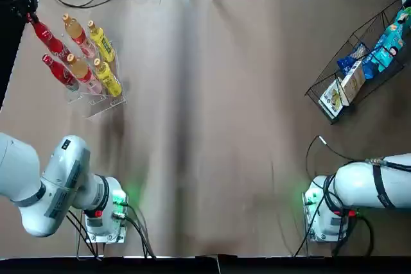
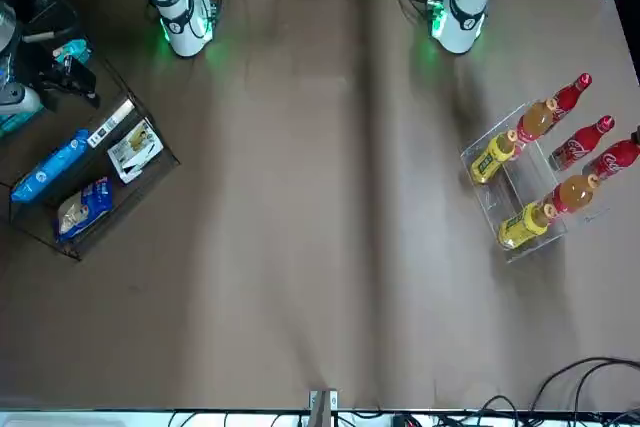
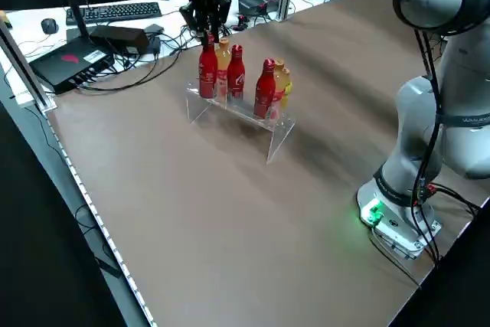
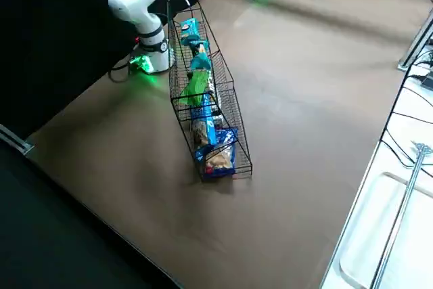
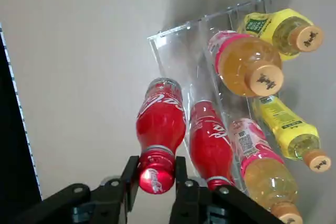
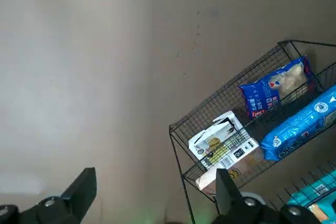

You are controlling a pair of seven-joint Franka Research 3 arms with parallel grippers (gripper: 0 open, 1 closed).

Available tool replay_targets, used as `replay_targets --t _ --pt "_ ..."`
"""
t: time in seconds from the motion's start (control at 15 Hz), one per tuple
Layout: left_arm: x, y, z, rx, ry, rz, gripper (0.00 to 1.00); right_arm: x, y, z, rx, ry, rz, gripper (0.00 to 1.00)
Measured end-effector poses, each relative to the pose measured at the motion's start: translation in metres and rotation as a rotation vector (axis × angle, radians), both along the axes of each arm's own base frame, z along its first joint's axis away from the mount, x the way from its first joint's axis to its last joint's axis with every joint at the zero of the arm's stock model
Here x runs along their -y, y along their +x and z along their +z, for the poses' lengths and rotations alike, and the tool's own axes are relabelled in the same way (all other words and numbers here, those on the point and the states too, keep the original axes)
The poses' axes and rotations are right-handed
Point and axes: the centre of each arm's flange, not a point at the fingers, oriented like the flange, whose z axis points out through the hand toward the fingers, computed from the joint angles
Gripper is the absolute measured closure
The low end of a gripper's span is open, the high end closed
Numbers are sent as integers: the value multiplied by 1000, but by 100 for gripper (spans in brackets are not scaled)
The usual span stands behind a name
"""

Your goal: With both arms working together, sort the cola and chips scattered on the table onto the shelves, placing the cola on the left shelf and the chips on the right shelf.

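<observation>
While you read the scene around the clear acrylic tiered bottle rack (image 1: 96, 97), note that the left gripper (image 5: 156, 179) has its two black fingers closed on the red cap of a slim red cola bottle with white lettering (image 5: 160, 129), at the rack's outer edge, the side away from the black wire-mesh basket rack (image 1: 359, 72). Your coming move turns on this: the bottle's long axis runs straight away from the gripper, cap at the fingers and base leading toward the rack, so it lies parallel to a second red cola bottle (image 5: 210, 145) already lying in the rack just beside it. Whether the held bottle's base is seated in the rack or just short of it, you cannot tell. A third red cola bottle (image 1: 61, 74) sits in the lower row of the rack in the top view, next to the orange drink bottles (image 1: 82, 72) and the yellow drink bottles (image 1: 106, 78) that fill the rack's other lanes. The left arm is plainly the nearer one here; the right gripper (image 6: 152, 195) hangs with its fingers spread and nothing between them near the wire basket, well apart from the acrylic rack. The teal-blue crinkly packets (image 4: 193, 35) and the bright green packet (image 4: 195, 86) already lie in the basket, with darker blue packets (image 2: 85, 207) and a tan-and-white box (image 2: 135, 147). No cola or chips remain loose on the brown tabletop (image 1: 212, 126), so this looks like the last placement.
</observation>
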Motion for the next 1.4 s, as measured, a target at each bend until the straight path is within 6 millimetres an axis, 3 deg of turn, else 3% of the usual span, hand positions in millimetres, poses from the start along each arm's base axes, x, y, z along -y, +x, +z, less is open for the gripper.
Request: replay_targets --t 0.33,0.93,1.4 --pt "4 1 0 2 -11 1 69 11 0 0 0 1 -18 0" --pt "7 2 0 13 -35 4 69 7 0 1 -1 0 -9 0" --pt "17 6 0 14 -39 -18 69 8 -13 11 -75 -2 -7 0"
